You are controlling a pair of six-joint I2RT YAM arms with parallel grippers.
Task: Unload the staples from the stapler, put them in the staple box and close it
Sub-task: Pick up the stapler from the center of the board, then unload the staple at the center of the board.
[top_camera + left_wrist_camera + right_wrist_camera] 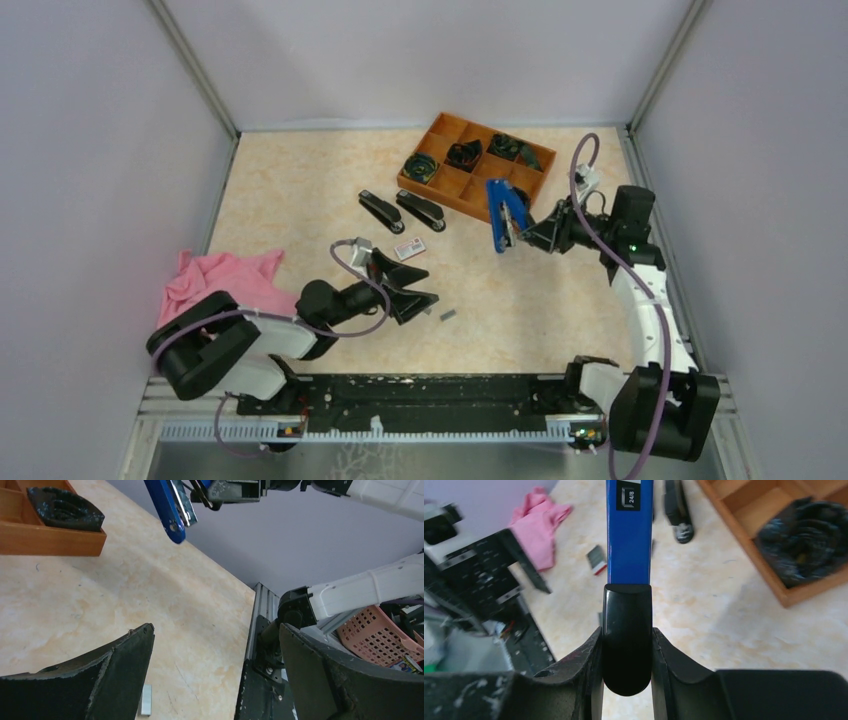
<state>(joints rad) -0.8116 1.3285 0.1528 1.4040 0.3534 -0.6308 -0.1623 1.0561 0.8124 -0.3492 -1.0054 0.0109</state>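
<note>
My right gripper (522, 236) is shut on the black front end of a blue stapler (506, 213) and holds it above the table; in the right wrist view the stapler (629, 535) runs up from between the fingers (589, 655). It also shows in the left wrist view (170, 505), hanging open with its metal magazine exposed. A short silvery strip of staples (447, 314) lies on the table just right of my left gripper (425, 300), which is open and empty. The strip shows beside the left finger in the left wrist view (146, 700).
Two black staplers (381, 210) (421, 210) lie at mid table. A small white and red box (408, 248) lies near them. An orange wooden tray (474, 165) with dark items stands at the back. A pink cloth (222, 280) lies at the left edge.
</note>
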